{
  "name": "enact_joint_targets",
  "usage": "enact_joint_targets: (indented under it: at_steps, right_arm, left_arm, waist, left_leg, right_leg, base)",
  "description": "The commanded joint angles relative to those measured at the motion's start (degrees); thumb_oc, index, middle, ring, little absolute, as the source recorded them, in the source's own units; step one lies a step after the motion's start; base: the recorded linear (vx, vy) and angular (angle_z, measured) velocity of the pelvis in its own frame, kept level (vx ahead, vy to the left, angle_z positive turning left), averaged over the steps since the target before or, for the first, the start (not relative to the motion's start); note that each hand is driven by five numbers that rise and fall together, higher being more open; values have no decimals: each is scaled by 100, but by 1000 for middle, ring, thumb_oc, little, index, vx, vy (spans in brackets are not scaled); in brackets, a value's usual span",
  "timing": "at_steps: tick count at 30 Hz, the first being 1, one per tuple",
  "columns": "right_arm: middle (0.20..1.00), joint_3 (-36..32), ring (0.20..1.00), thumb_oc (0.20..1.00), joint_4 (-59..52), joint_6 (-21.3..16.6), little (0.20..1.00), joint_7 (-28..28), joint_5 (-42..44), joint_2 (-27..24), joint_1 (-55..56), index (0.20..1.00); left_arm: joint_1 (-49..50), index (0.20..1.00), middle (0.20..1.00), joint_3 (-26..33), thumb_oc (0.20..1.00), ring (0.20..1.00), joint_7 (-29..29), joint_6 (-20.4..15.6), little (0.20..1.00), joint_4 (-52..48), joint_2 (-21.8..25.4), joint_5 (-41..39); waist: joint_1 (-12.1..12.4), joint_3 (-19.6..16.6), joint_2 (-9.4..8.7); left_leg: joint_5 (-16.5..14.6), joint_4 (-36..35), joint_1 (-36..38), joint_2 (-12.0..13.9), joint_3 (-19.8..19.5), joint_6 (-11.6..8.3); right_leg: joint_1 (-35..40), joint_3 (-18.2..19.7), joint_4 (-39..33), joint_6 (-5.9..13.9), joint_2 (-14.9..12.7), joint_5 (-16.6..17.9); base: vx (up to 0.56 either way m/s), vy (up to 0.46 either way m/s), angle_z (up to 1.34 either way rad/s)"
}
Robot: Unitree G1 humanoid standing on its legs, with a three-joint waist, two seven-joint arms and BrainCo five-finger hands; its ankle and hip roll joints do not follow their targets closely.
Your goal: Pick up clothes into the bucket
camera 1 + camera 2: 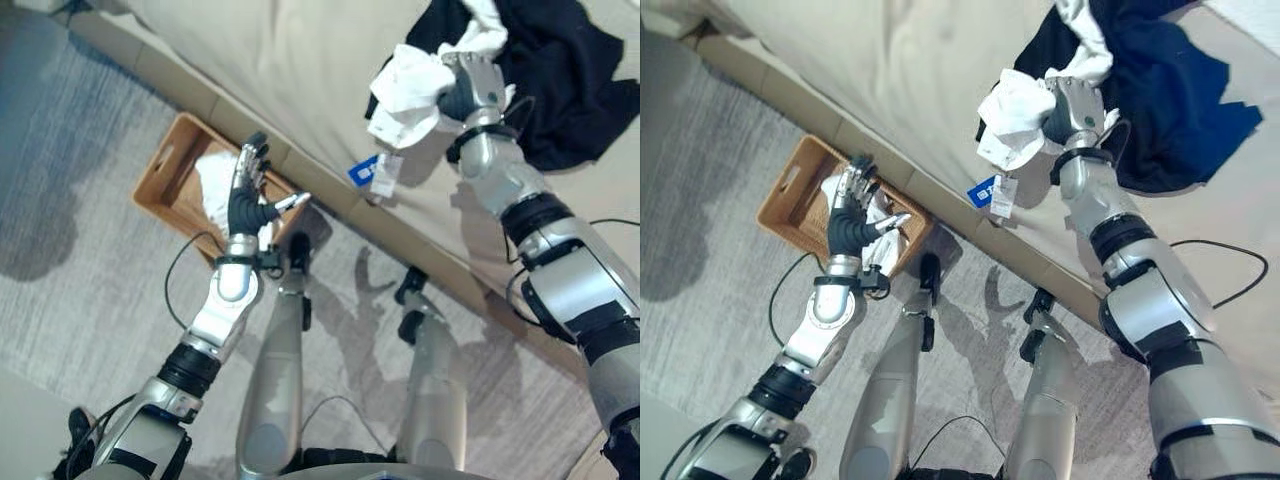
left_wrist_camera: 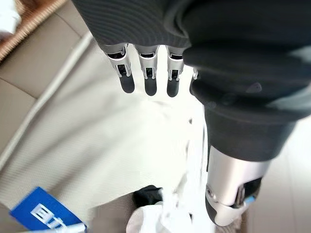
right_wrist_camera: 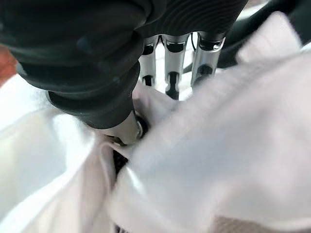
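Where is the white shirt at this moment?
The white shirt is in the right hand, lifted above the bed beside the dark clothes, upper right in both eye views.

Right hand's fingers (image 3: 173,73) buried in white cloth (image 3: 228,141)

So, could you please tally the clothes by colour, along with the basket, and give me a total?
White clothes: 2, one in the right hand as a white garment, one as white cloth in the basket.
Dark clothes: 1, the dark garment on the bed.
Baskets: 1, the woven basket.
Total: 4.
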Motion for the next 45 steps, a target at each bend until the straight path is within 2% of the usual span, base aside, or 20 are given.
enact_joint_targets:
  at_steps: [1, 2, 5, 7, 8, 9, 15, 18, 23, 25, 26, 28, 30, 31, 32, 33, 34, 36, 39, 45]
  right_arm:
    - [200, -769, 200, 200, -1239, -694, 200, -172, 969, -362, 729, 200]
    - [200, -784, 200, 200, -1254, -690, 200, -168, 968, -366, 751, 200]
    - [200, -1199, 200, 200, -1987, -1051, 200, 54, 1581, -357, 1520, 200]
    - [200, -1412, 200, 200, -2357, -1299, 200, 366, 2014, -369, 1998, 200]
    - [200, -1506, 200, 200, -2793, -1453, 200, 729, 2345, -507, 2396, 200]
    - [200, -1513, 200, 200, -2801, -1450, 200, 732, 2346, -509, 2408, 200]
    - [200, -2121, 200, 200, -3604, -1857, 200, 1511, 3620, -567, 3249, 200]
    - [200, -2256, 200, 200, -3876, -1916, 200, 1712, 3926, -576, 3384, 200]
    - [200, -2371, 200, 200, -3897, -1880, 200, 1710, 4190, -555, 3363, 200]
    - [200, -2380, 200, 200, -3813, -1798, 200, 1551, 3920, -547, 3272, 200]
    - [200, -2289, 200, 200, -3734, -1680, 200, 1437, 3455, -651, 3156, 200]
    - [200, -2129, 200, 200, -3471, -1523, 200, 1302, 3062, -712, 2895, 200]
    - [200, -1766, 200, 200, -2830, -1269, 200, 1076, 2385, -874, 2331, 200]
    - [200, -1370, 200, 200, -2115, -1045, 200, 841, 1862, -874, 1672, 200]
    - [200, -1336, 200, 200, -2075, -1059, 200, 832, 1864, -864, 1621, 200]
    - [200, -1172, 200, 200, -1666, -931, 200, 753, 1686, -782, 1357, 200]
    - [200, -733, 200, 200, -830, -692, 200, 633, 1207, -623, 688, 200]
    - [200, -428, 200, 200, -183, -531, 200, 579, 889, -352, 308, 200]
    - [200, -106, 200, 200, 550, -368, 200, 532, 488, -72, -49, 200]
    - [200, 187, 200, 200, 1228, -191, 200, 525, -1, 179, -216, 200]
  left_arm:
    - [207, 1000, 1000, 241, 1000, 1000, 11, -215, 1000, 21, -187, 293]
    - [212, 1000, 1000, 231, 1000, 1000, 11, -216, 1000, 21, -182, 292]
    - [351, 1000, 1000, 316, 1000, 1000, -87, -226, 1000, 217, -191, 179]
    - [451, 1000, 1000, 402, 1000, 1000, -190, -229, 1000, 288, -176, 139]
    - [552, 1000, 1000, 491, 1000, 1000, -341, -242, 1000, 380, -174, 41]
    - [555, 1000, 1000, 487, 1000, 1000, -343, -244, 1000, 380, -173, 39]
    - [906, 1000, 1000, 784, 1000, 1000, -737, -250, 1000, 378, -101, -107]
    - [1016, 1000, 1000, 844, 1000, 1000, -842, -225, 1000, 400, -97, -126]
    - [1105, 1000, 1000, 873, 1000, 1000, -920, -167, 1000, 367, -99, -115]
    - [1134, 1000, 1000, 875, 1000, 1000, -915, -145, 1000, 335, -85, -112]
    - [1139, 1000, 1000, 863, 1000, 1000, -934, -133, 1000, 336, -68, -91]
    - [1150, 1000, 1000, 849, 1000, 1000, -927, -132, 1000, 266, -64, -102]
    - [1152, 1000, 1000, 780, 1000, 1000, -950, -147, 1000, 219, -43, -136]
    - [1124, 1000, 1000, 696, 1000, 1000, -932, -162, 1000, 122, -8, -155]
    - [1119, 1000, 1000, 717, 1000, 1000, -932, -160, 1000, 121, -14, -155]
    - [1097, 1000, 1000, 647, 1000, 1000, -922, -174, 1000, 72, -21, -193]
    - [1044, 1000, 1000, 581, 1000, 1000, -917, -180, 1000, -42, 6, -256]
    - [999, 1000, 1000, 534, 1000, 1000, -921, -161, 1000, -94, -8, -295]
    - [924, 1000, 1000, 467, 1000, 1000, -896, -153, 1000, -177, -1, -300]
    - [764, 1000, 1000, 351, 1000, 1000, -823, -163, 1000, -245, -9, -250]
  waist:
    - [-174, -80, -116]
    - [-164, -71, -118]
    - [-231, -211, -225]
    - [-270, -326, -302]
    - [-309, -478, -388]
    - [-304, -471, -388]
    - [-375, -964, -503]
    - [-415, -1191, -533]
    - [-441, -1401, -559]
    - [-447, -1443, -561]
    - [-433, -1442, -551]
    - [-422, -1438, -561]
    - [-368, -1361, -540]
    - [-306, -1279, -523]
    - [-325, -1275, -520]
    - [-279, -1221, -504]
    - [-201, -1067, -449]
    - [-146, -931, -391]
    - [-61, -724, -288]
    - [53, -430, -145]
  left_leg:
    - [-67, -126, 366, 184, 233, -69]
    - [-65, -136, 390, 184, 234, -70]
    - [-87, -248, 815, 234, 257, -71]
    - [-97, -366, 1123, 253, 290, -69]
    - [-108, -479, 1417, 285, 312, -74]
    - [-106, -487, 1433, 285, 312, -74]
    - [-106, -884, 2214, 334, 414, -85]
    - [-55, -1093, 2469, 322, 455, -80]
    - [-40, -1238, 2672, 316, 478, -82]
    - [-66, -1217, 2702, 329, 464, -74]
    - [-116, -1186, 2736, 350, 462, -74]
    - [-95, -1157, 2670, 324, 445, -52]
    - [-134, -1067, 2604, 341, 440, -50]
    - [-93, -1046, 2524, 315, 430, -39]
    - [-89, -1047, 2515, 312, 431, -38]
    - [-78, -1031, 2477, 305, 429, -36]
    - [-58, -981, 2366, 297, 422, -30]
    - [-51, -920, 2267, 287, 402, -20]
    - [-22, -827, 2089, 266, 335, -16]
    - [-3, -660, 1800, 226, 251, -1]
  right_leg:
    - [608, 295, -418, 503, -130, 511]
    - [633, 291, -430, 503, -128, 514]
    - [1103, 260, -662, 525, -75, 549]
    - [1402, 222, -829, 546, -49, 574]
    - [1722, 209, -1019, 560, -3, 602]
    - [1739, 207, -1028, 560, -2, 605]
    - [2488, 143, -1483, 614, 105, 657]
    - [2651, 145, -1582, 638, 112, 684]
    - [2826, 159, -1674, 651, 135, 682]
    - [2856, 170, -1668, 645, 141, 670]
    - [2869, 190, -1641, 641, 165, 639]
    - [2810, 210, -1621, 631, 152, 655]
    - [2754, 233, -1558, 617, 162, 632]
    - [2676, 241, -1534, 602, 147, 678]
    - [2665, 243, -1531, 602, 144, 680]
    - [2626, 243, -1517, 596, 141, 687]
    - [2508, 259, -1460, 574, 134, 692]
    - [2409, 259, -1369, 554, 125, 681]
    - [2257, 245, -1237, 533, 84, 656]
    - [2026, 219, -982, 513, 7, 590]
  base:
    - [41, -36, -10]
    - [57, -49, -11]
    - [77, -41, -13]
    - [132, -45, -20]
    - [115, -40, -13]
    - [128, -48, -2]
    - [94, -25, -11]
    - [86, 1, -2]
    - [54, -5, -3]
    - [33, -12, -2]
    - [0, 0, 0]
    - [-23, -4, -2]
    - [-71, -7, -1]
    - [-70, 1, 0]
    - [-86, 10, -3]
    - [-102, 20, -1]
    - [-127, 24, 1]
    - [-93, 16, 0]
    - [-70, 10, 4]
    - [-59, 2, 12]
